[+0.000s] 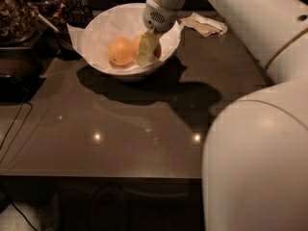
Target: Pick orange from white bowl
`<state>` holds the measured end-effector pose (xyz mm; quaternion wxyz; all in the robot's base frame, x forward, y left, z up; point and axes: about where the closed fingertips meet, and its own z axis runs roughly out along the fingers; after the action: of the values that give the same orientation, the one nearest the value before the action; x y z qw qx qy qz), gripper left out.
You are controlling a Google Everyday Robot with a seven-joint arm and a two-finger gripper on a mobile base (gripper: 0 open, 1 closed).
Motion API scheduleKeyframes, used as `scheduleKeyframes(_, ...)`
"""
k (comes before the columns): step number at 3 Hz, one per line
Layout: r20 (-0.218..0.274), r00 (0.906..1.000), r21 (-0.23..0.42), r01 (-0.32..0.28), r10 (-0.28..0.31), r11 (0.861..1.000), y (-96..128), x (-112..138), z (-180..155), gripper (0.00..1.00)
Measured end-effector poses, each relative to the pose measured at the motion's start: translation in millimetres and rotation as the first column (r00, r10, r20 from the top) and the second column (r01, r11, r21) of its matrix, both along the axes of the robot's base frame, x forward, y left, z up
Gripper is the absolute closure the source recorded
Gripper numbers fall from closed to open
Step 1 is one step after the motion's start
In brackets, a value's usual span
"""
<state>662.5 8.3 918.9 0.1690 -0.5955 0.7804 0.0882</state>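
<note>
Two fruits sit in the white bowl: a paler fruit at its left, the orange at its right. The end effector hangs inside the bowl, partly covering the orange; whether it grips anything cannot be told.

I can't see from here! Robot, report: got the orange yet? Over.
Claw down in bowl, at orange. Orange sits in bowl, partly hidden by claw. Paler fruit beside it.

Dark table w/ white bowl, crumpled napkin; jaws in bowl.
</note>
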Motion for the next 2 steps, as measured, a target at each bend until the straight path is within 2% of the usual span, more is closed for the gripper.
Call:
scheduleKeyframes(1, 0.078, 0.9934, 0.049, -0.089, 0.085, 0.995, 2.4, -38.3, 31.8, 1.00)
scheduleKeyframes(2, 0.084, 0.9913, 0.048, -0.105, 0.101, 0.993, 6.3, -41.8, 34.5, 1.00)
